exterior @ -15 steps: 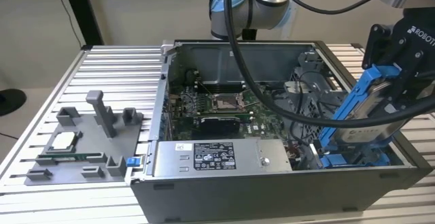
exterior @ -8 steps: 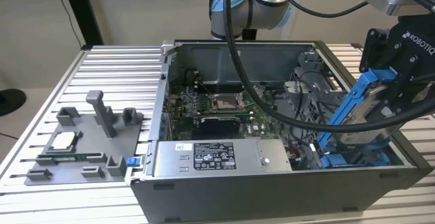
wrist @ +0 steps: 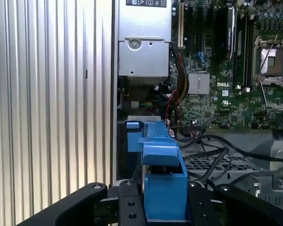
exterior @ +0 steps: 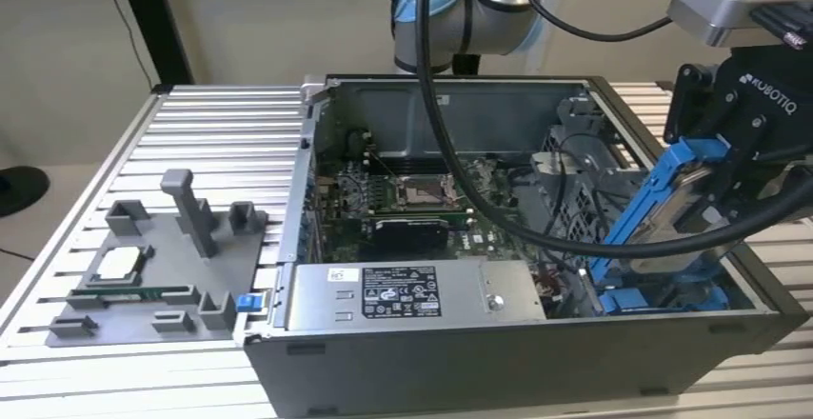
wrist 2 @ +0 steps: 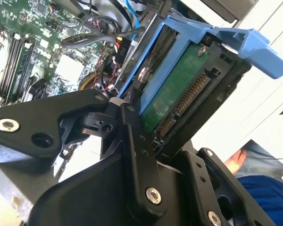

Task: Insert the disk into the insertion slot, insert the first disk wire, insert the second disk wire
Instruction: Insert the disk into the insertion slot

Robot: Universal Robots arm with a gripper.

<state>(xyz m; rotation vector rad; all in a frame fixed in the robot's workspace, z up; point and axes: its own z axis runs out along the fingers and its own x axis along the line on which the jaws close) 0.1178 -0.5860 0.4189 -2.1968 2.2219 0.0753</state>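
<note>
1. In the exterior view, my gripper (exterior: 711, 186) is clamped on the disk (exterior: 690, 190). The disk is tilted on edge at three o'clock of the computer case (exterior: 508, 362), just above the insertion slot (exterior: 661, 297) at four o'clock. I judge the tilt lines it up with the blue rails.
2. In the second wrist view, the fingers (wrist 2: 134, 141) pinch the disk (wrist 2: 172, 89) by its flat faces, which leaves the connector edge free for wires.
3. In the first wrist view, the blue carrier (wrist: 162, 179) sits squarely between the jaws, with the power supply (wrist: 144, 52) beyond it.
</note>
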